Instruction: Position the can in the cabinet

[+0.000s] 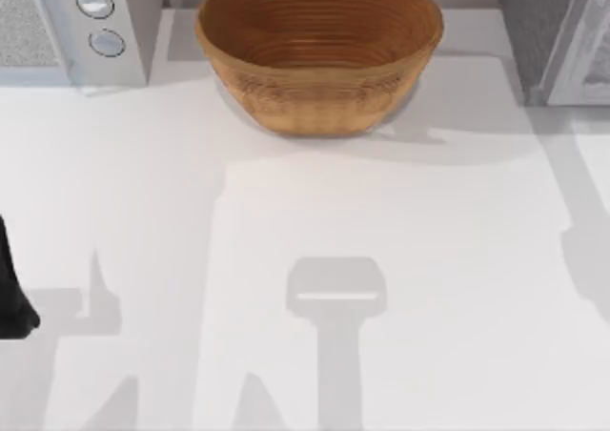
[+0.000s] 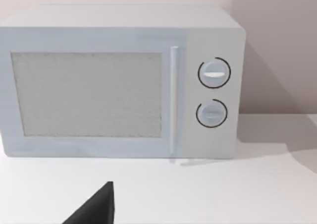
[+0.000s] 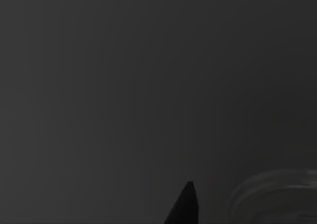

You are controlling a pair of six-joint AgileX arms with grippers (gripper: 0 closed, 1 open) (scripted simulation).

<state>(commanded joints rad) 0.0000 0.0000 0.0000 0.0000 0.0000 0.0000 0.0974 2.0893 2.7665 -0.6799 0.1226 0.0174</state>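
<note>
woven bowl (image 1: 319, 64), matt table (image 1: 305, 259), speckled cabinet (image 1: 534, 26)

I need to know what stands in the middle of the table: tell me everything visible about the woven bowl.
The woven bowl is large, round and brown, with ringed ridges like wound wicker inside and out. It stands upright and empty at the table's far middle, between the microwave at the left and the grey cabinet at the right, touching neither.
</note>
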